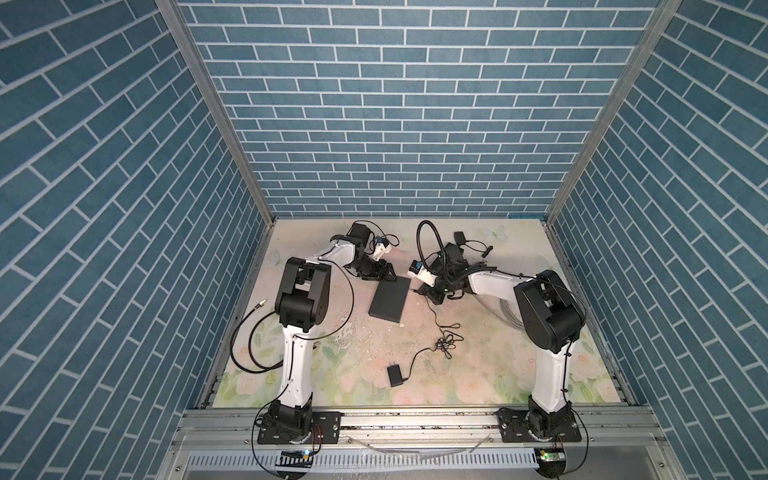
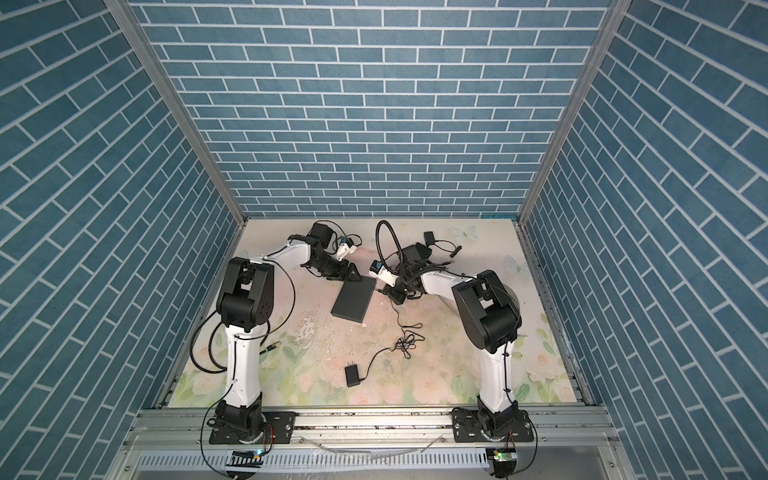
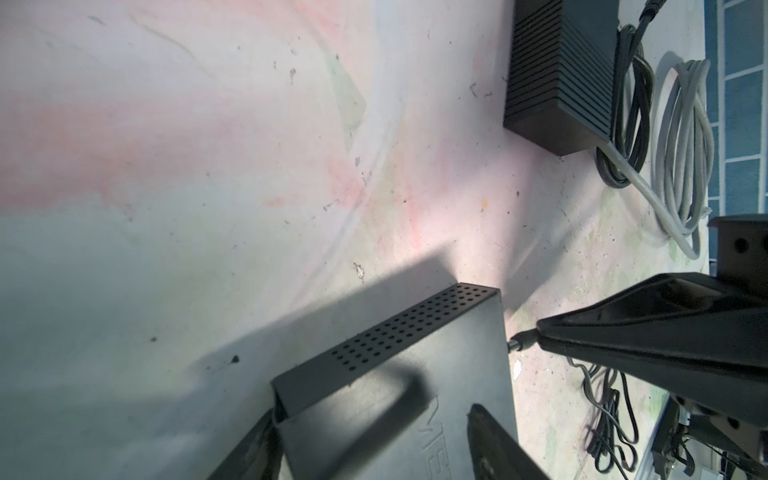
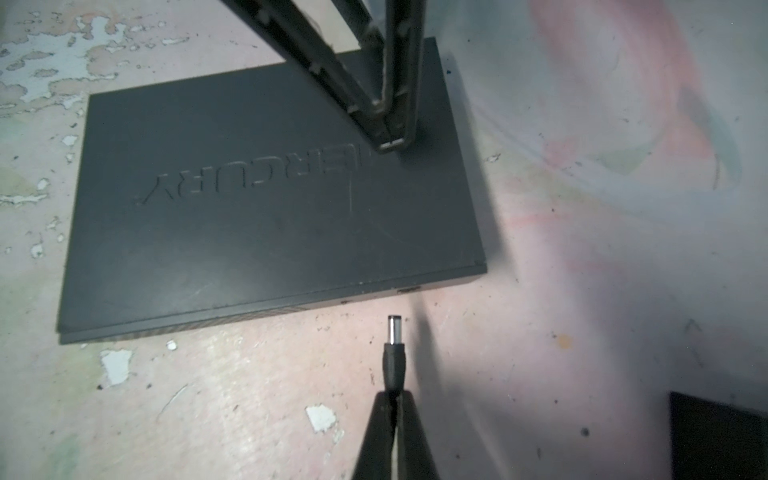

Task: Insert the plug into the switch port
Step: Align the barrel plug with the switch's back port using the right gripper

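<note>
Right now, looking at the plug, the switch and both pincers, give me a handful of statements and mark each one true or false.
1. The right pincer is shut on the plug. True.
2. The plug is already seated in the switch. False: its tip stops short of the switch's edge, with bare table between.
3. The left pincer is closed tight. False: its fingers stand apart at one end of the switch.
4. The switch lies flat, lettered face up. True.
5. The wall adapter lies nearer the arm bases than the switch. True.
</note>
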{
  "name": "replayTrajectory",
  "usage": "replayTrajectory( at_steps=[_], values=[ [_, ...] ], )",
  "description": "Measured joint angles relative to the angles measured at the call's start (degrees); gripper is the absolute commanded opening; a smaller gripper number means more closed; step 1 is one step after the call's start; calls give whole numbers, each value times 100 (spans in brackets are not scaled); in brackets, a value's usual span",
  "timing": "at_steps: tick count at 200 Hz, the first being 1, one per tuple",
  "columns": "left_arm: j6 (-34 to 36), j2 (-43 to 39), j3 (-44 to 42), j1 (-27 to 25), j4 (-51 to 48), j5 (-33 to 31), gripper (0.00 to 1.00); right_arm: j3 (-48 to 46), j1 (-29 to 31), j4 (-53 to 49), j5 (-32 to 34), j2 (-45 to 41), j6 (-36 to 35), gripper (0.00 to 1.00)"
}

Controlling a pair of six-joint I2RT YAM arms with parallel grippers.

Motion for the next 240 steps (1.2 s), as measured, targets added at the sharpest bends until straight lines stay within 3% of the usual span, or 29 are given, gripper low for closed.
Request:
replayTrajectory(
  at_steps=[240],
  values=[
    [-107,0,-4,2,20,76,68,369,-26,-232,-247,278,-339,0]
  ],
)
